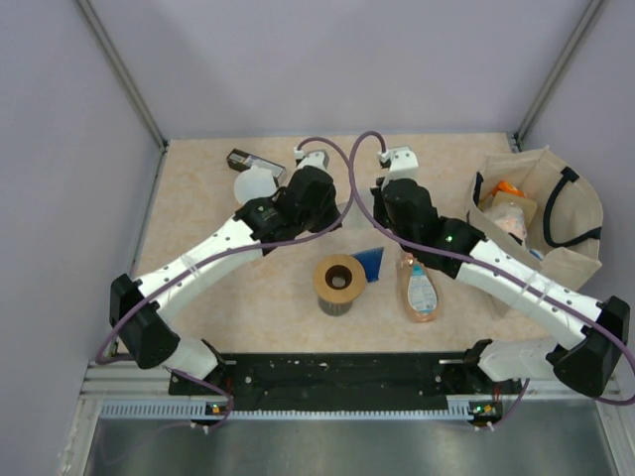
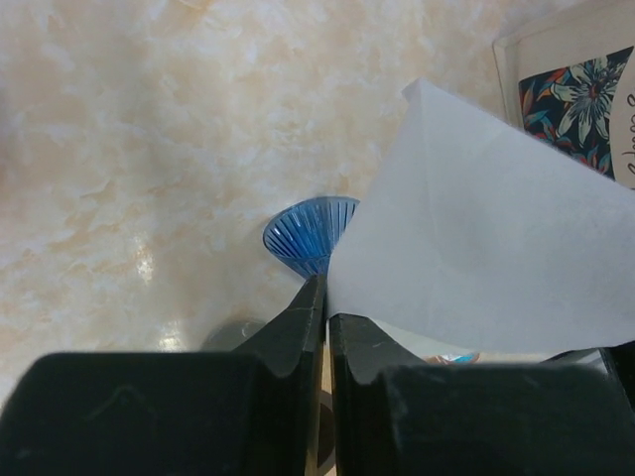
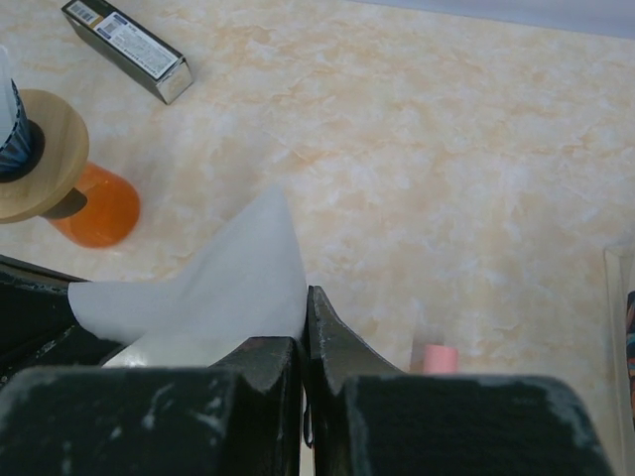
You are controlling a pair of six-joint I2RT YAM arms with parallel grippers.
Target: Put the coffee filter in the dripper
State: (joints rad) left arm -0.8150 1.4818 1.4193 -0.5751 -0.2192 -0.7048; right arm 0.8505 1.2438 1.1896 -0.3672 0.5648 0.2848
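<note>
The left end effector (image 2: 325,307) is starting to open at the bottom corner of the coffee filter (image 2: 476,238). The right end effector (image 3: 306,322) is squeezing shut, and the edge of the same paper is going down into the crack between its fingers. So the right one is holding the filter up off the worktop (image 2: 149,119), out where the two arms are meeting.

The filter is looking plain white and thin, with smooth, flat sides. It is spreading out wide from the pinched corner, like a fan, and one pointy corner is sticking up at the top.

Just past it, the blue dripper (image 2: 308,233) is resting on the worktop, with little lines running down its side. The filter is hiding part of it. The filter is not in the dripper yet.

Farther back, a cloth bag with flowers on it (image 2: 580,99) is sitting on one side. A long dark box (image 3: 129,38) is lying on the other side.
</note>
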